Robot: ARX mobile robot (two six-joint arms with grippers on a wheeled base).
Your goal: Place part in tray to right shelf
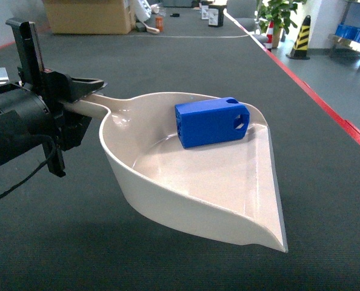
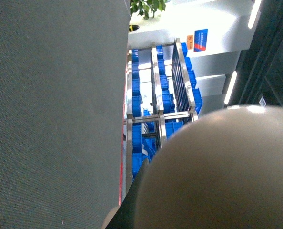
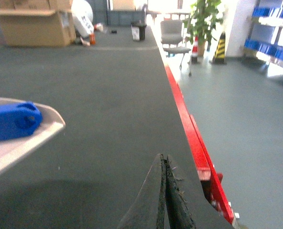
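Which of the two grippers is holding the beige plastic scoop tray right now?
The left gripper, clamped on the beige plastic scoop tray handle. The right gripper has its jaws shut on nothing.

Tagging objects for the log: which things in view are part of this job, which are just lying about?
Job:
- blue part
- beige tray
- steel shelf rack
- left gripper on tray handle

Lying about:
- cardboard box
- potted plant
- striped cone
- chair

A dark grey carpeted table top stretches far ahead, edged on the right by a red strip (image 1: 325, 109). At its far end stand a large cardboard box (image 1: 89, 15), a potted plant (image 1: 277, 18) and a yellow-and-black striped cone (image 1: 301, 36) on the paler floor beyond.
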